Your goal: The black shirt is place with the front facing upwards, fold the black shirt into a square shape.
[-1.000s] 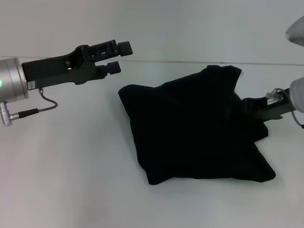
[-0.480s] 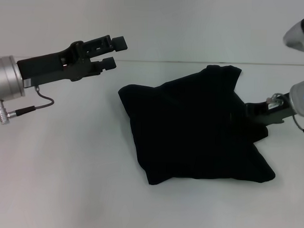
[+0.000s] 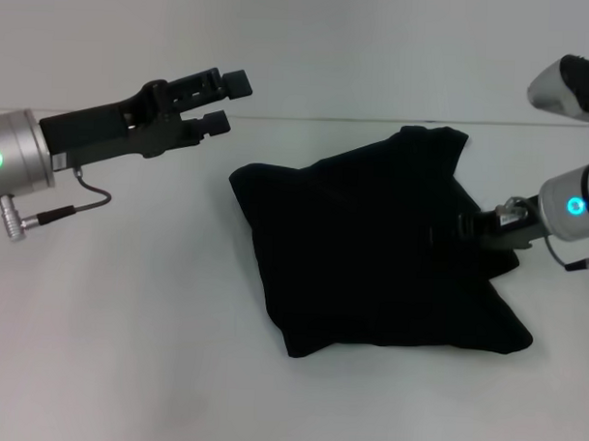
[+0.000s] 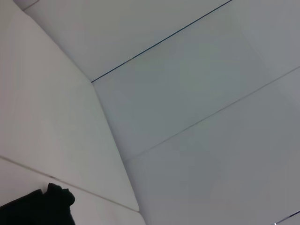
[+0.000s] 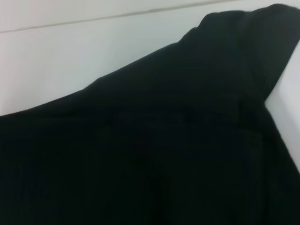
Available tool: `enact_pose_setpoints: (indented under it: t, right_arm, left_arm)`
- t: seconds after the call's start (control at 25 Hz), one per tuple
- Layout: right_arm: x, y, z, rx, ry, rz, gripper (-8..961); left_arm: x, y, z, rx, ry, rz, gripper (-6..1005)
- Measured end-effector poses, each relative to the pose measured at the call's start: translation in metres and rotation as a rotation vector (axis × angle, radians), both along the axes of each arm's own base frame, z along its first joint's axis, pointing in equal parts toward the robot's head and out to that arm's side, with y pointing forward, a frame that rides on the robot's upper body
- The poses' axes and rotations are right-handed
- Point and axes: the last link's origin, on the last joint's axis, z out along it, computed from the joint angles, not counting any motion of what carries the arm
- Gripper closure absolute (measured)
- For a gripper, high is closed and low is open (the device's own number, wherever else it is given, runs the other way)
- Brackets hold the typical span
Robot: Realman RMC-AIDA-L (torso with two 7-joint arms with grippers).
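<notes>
Black shirt (image 3: 371,257) lying folded in a rough, rumpled block on the white table (image 3: 125,350), right of centre. Right gripper (image 3: 466,229) low at the shirt's right edge, tips pressed into the dark cloth, jaw state impossible to tell. Farther back and left, left gripper (image 3: 228,102) raised above the table, jaws apart, holding nothing, clear of the shirt.

A plain white surface (image 3: 135,350) is carrying everything here. Only the black shirt (image 3: 371,252) is lying directly on it, towards the right side, folded into a rough bundle with uneven corners sticking out.
</notes>
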Motion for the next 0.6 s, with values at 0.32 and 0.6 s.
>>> enact_pose_setpoints:
  t: [0.32, 0.6]
  right_arm:
    - [-0.004, -0.005, -0.009, -0.023, 0.056, -0.004, 255]
    - [-0.022, -0.006, -0.013, -0.052, 0.13, 0.039, 255]
  left_arm:
    - [0.002, 0.001, 0.002, 0.009, -0.017, -0.001, 98]
    - [0.003, 0.001, 0.0, 0.01, -0.019, 0.0, 98]
